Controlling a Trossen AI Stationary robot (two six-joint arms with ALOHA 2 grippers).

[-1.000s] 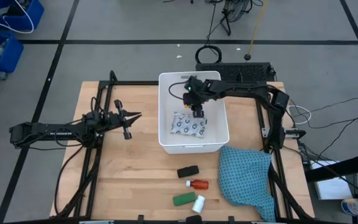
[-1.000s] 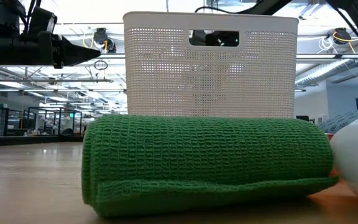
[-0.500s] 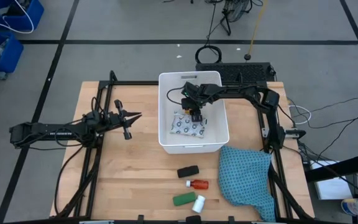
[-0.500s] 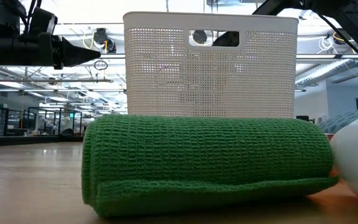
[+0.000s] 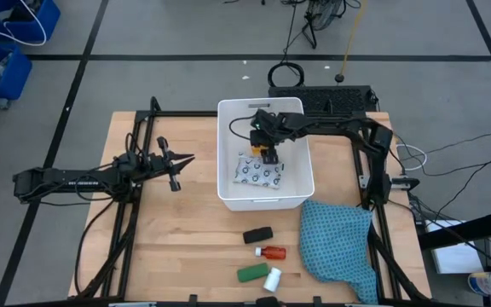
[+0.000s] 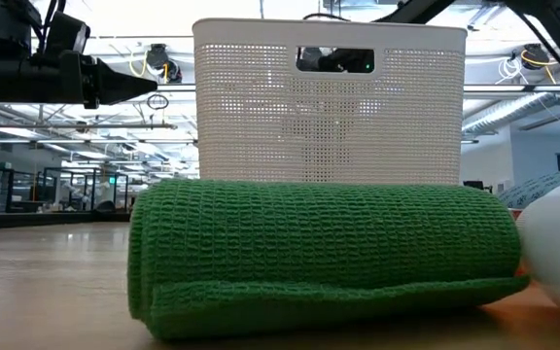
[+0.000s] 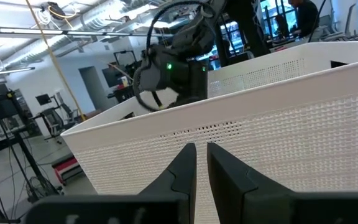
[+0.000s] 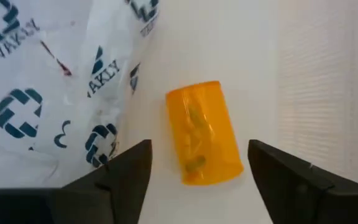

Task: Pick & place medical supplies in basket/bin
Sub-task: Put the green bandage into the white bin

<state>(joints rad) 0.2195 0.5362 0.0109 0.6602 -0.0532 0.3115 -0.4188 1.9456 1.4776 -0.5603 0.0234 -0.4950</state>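
Note:
The white tub [image 5: 225,175] stands at the table's far middle. In it lie the white dark-dotted packet [image 5: 258,173] [image 8: 48,81] and, on its side on the tub's floor beside the packet, the orange vial [image 5: 270,157] [image 8: 204,134]. My right gripper [image 5: 268,152] [image 8: 199,158] hangs open inside the tub, its fingers on either side of the vial and clear of it. On the near table lie the black oblong piece [image 5: 257,234], red bottle [image 5: 272,252], green oblong [image 5: 252,273] [image 6: 329,253] and white bottle [image 5: 272,278]. My left gripper [image 5: 187,159] [image 7: 201,149] waits shut, left of the tub.
A teal blue cloth [image 5: 339,247] lies crumpled at the table's right near side, beside the tub's near right corner. Black frame rails run along the table's left and right sides. Bare wood lies between the tub and the near items.
My right gripper has shifted slightly inside the tub, first toward the table's left and near side, then back. The packet and the items on the near table have stayed where they were.

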